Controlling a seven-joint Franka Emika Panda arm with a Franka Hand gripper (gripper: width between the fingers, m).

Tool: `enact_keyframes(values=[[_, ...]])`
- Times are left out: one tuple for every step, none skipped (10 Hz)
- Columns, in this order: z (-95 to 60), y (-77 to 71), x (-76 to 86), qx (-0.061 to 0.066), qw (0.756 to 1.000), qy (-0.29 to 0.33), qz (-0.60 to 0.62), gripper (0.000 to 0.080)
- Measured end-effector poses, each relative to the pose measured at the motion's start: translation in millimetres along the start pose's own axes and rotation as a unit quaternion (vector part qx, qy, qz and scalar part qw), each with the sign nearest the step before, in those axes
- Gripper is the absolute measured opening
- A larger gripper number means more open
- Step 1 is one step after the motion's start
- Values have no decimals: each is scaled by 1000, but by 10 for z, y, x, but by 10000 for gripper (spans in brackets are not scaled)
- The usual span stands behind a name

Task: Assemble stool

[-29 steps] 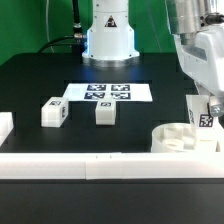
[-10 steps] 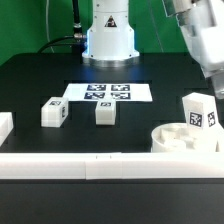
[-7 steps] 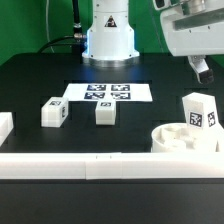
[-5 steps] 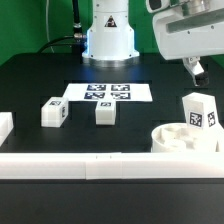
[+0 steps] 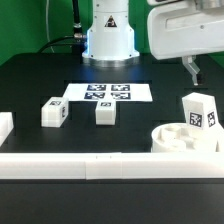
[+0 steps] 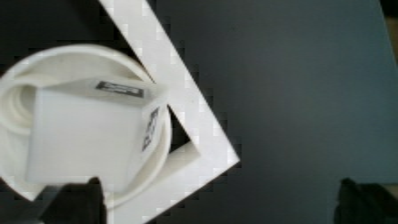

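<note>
1. The jaws stand wide apart with nothing between them. In the wrist view the two dark fingertips (image 6: 71, 198) sit at opposite sides, with bare table (image 6: 302, 90), white bar and the seat with its leg in view below them.
2. In the exterior view the arm's white hand housing (image 5: 185, 30) hangs high over the table toward the exterior view's right. One dark finger (image 5: 192, 70) points down beneath it, apart from every part.
3. The stool's round seat (image 5: 172, 141) lies flat at the table's front edge, near the corner on the exterior view's right, just behind the white bar (image 5: 100, 165) that edges the table.
4. One leg (image 5: 200, 111) stands upright inside the seat's rim, on the side away from the front edge, with a black-and-white tag facing the exterior camera. The wrist view looks down on this leg (image 6: 98, 125) within the rim. Whether it is fully seated in a socket cannot be told.
5. A second leg (image 5: 53, 112) lies on the table toward the exterior view's left.
6. A third leg (image 5: 104, 113) lies near the table's middle, apart from the second and well apart from the seat.
7. The marker board (image 5: 107, 92) lies flat just behind the two loose legs, in front of the robot base (image 5: 108, 35).
</note>
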State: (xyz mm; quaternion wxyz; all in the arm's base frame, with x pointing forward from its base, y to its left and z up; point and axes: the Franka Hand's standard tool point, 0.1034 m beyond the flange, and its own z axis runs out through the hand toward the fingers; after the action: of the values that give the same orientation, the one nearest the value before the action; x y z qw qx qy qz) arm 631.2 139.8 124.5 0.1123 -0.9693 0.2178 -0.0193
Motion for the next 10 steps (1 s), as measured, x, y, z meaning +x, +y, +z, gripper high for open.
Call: enact_keyframes(values=[[2, 12, 15, 0, 999, 3, -38, 649], [2, 26, 22, -1, 997, 3, -73, 649], [2, 29, 25, -1, 994, 3, -111, 649], [4, 38, 28, -3, 988, 3, -153, 649], [23, 73, 24, -19, 971, 2, -239, 649], [42, 107, 7, -32, 952, -8, -303, 649], [64, 119, 13, -50, 933, -14, -355, 649], [88, 132, 31, -60, 918, -15, -391, 649], [82, 148, 45, -60, 906, -17, -419, 649], [83, 164, 54, -61, 892, -19, -448, 649]])
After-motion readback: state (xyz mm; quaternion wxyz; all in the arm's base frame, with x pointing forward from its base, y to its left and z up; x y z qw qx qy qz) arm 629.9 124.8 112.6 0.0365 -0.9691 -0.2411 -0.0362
